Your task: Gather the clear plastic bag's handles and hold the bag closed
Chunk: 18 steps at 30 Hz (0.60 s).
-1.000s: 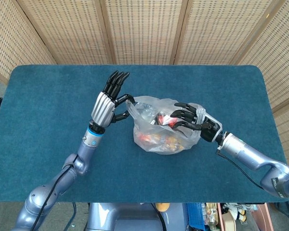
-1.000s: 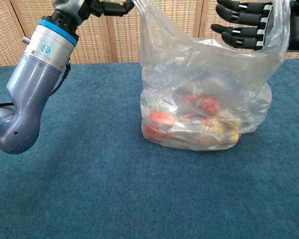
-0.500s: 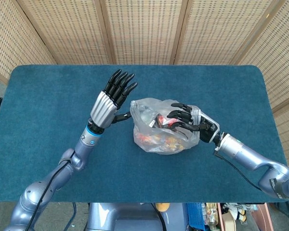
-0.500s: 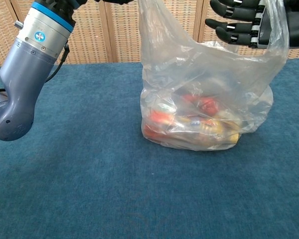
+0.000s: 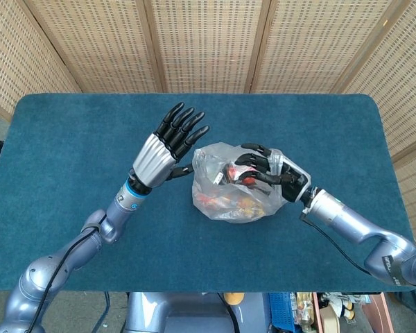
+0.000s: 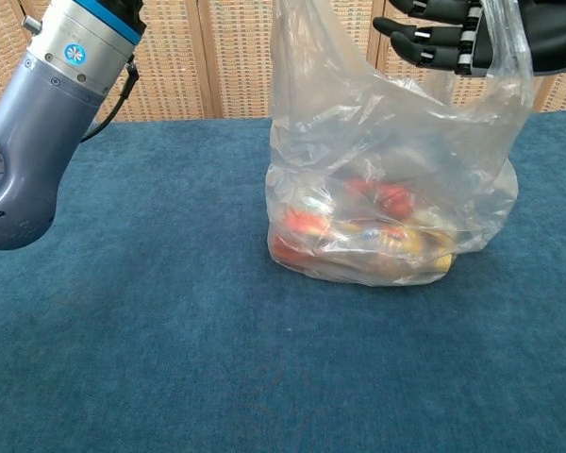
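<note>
The clear plastic bag [image 5: 230,194] [image 6: 387,198] stands mid-table with red and yellow packets inside. My right hand [image 5: 269,169] [image 6: 464,34] reaches in from the right over the bag's mouth. The right handle [image 6: 511,47] is looped over that hand, and its fingers curl toward the left. My left hand [image 5: 170,141] is raised beside the bag with its fingers spread upward. Only its thumb [image 5: 183,168] touches the bag's left handle [image 6: 285,28], which stands up out of the chest view. The chest view shows the left forearm [image 6: 52,104].
The blue cloth table [image 5: 69,139] stretches wide on all sides of the bag. Wicker screens [image 5: 208,41] stand behind the far edge.
My left hand has let its fingers off the left handle and spread them, tilting right. My right hand has moved left over the bag's mouth with the right handle and curled its fingers.
</note>
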Motion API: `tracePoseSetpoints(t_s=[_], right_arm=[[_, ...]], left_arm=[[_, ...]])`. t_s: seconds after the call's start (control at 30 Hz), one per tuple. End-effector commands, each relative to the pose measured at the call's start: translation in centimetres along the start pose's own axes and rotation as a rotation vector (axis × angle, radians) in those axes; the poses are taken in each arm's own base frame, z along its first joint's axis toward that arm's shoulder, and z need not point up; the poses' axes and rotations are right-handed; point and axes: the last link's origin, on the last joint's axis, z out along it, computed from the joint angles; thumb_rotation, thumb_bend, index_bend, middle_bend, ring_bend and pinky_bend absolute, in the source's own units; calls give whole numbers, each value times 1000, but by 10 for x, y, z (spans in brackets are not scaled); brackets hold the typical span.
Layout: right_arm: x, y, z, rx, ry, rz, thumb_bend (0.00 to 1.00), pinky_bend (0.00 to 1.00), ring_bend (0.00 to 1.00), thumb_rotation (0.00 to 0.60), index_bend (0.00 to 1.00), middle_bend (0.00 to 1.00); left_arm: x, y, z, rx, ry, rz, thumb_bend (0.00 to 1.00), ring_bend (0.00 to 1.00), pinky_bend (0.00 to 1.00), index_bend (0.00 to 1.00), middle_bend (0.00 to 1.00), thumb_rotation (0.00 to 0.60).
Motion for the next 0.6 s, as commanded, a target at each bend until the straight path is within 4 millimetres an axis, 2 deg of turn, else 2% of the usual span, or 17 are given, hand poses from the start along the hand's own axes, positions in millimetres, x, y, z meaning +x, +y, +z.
tracePoseSetpoints(t_s=[0.03, 0.27, 0.6], right_arm=[[-5, -1, 3, 8, -5, 3, 0, 369, 253, 600, 253, 381], [-17, -1, 11, 17, -26, 8, 0, 369, 263, 600, 263, 390], [-23, 7, 22, 21, 2, 2, 0, 327, 283, 600, 301, 405]], left_arm=[[0, 3, 4, -17, -11, 12, 347, 0, 0, 0, 0, 600], [-1, 6, 12, -25, -29, 50, 346, 0, 0, 0, 0, 600], [-1, 6, 25, -8, -35, 74, 345, 0, 0, 0, 0, 600]])
